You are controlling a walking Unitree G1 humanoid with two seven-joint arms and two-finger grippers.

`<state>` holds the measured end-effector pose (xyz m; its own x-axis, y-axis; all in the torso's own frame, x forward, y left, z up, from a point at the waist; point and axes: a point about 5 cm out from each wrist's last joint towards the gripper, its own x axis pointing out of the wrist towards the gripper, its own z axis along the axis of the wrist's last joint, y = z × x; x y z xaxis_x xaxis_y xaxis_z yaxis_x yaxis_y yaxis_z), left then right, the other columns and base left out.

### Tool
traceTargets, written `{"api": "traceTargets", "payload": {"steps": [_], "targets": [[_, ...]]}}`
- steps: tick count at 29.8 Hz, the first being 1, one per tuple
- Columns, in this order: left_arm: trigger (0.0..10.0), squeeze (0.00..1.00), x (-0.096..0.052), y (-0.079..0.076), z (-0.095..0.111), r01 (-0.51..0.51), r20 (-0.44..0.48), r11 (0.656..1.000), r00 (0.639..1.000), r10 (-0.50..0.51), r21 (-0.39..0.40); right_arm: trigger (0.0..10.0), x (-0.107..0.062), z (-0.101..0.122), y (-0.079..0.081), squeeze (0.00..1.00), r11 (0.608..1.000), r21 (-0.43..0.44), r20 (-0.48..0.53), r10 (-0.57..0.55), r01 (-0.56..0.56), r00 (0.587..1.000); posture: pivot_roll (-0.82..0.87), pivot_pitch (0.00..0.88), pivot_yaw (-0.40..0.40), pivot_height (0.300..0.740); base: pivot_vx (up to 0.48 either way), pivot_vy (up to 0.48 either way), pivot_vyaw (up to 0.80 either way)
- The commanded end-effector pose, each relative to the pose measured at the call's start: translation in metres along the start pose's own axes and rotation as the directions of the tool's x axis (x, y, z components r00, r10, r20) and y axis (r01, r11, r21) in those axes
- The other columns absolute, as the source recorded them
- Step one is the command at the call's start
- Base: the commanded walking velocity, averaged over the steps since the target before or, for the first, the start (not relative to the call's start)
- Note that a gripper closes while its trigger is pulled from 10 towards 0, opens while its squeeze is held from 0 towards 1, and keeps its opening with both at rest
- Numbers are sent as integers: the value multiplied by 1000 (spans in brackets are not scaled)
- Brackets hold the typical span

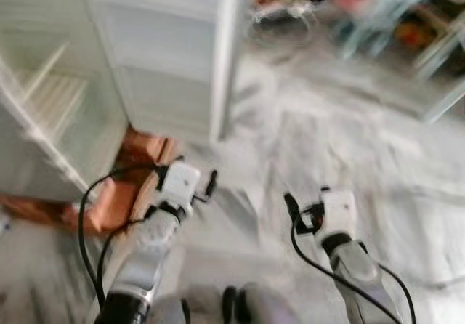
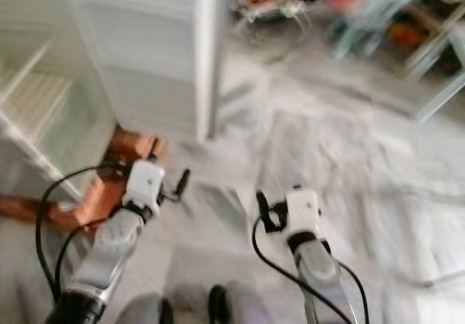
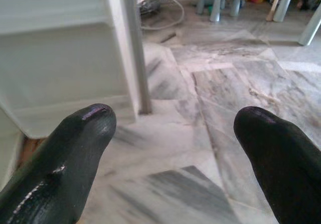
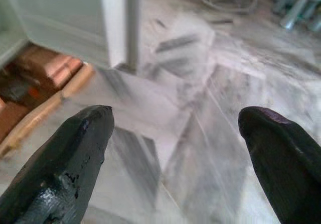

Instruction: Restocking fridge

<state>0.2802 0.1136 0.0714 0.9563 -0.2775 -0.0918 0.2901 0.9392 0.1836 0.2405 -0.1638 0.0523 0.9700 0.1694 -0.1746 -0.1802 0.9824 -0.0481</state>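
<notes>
The white fridge stands open at the left, its wire shelf (image 1: 51, 99) showing inside. Its door (image 1: 174, 55) is swung out towards the middle of the room. My left gripper (image 1: 207, 186) hovers low, just in front of the door's bottom corner; the left wrist view shows it (image 3: 173, 148) open, with nothing between the fingers. My right gripper (image 1: 294, 211) is held over the marble floor to the right, also open and empty (image 4: 175, 153). No item for stocking can be made out. The head views are blurred.
Orange-brown blocks or boards (image 1: 120, 186) lie on the floor beneath the fridge, by my left arm. A coiled cable (image 1: 280, 15) and pale blue furniture legs with colourful clutter (image 1: 378, 11) stand at the back right. Grey marble floor (image 1: 349, 142) stretches ahead and right.
</notes>
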Motion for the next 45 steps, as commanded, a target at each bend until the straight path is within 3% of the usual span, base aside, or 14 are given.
{"api": "traceTargets", "payload": {"steps": [1, 7, 21, 24, 29, 45], "targets": [[10000, 0, 8, -2, 7, -27, 10, 1000, 1000, 27, -8, 10000, 2, 9, -4, 0, 999, -52, 33, 4, -2, 999, 117, 168, -92, 740, 469, 0, 0], [10000, 0, 19, -1, 14, -44, 17, 999, 999, 44, -10, 10000, -1, 10, 1, 0, 996, -88, 46, 26, -22, 999, 104, 159, -89, 740, 477, 0, 438], [10000, 0, 16, -12, 6, -18, -2, 1000, 1000, 18, -17, 10000, -1, 12, 6, 0, 996, -76, 54, 42, -37, 998, 94, 143, -82, 740, 480, 0, 625], [10000, 0, 19, -11, 6, -17, -6, 1000, 1000, 17, -8, 10000, -1, 15, 10, 0, 991, -115, 66, 81, -73, 995, 103, 160, -93, 740, 480, 0, 569], [10000, 0, 20, -13, 9, 24, 8, 1000, 1000, -24, 5, 10000, 0, 14, 9, 0, 991, -110, 59, 77, -70, 995, 105, 167, -91, 740, 480, 0, 476], [10000, 0, 28, -12, 10, 46, 5, 999, 999, -46, 17, 10000, 9, 14, 10, 0, 994, -97, 79, 52, -44, 996, 104, 128, -66, 740, 478, 0, 0]]}}
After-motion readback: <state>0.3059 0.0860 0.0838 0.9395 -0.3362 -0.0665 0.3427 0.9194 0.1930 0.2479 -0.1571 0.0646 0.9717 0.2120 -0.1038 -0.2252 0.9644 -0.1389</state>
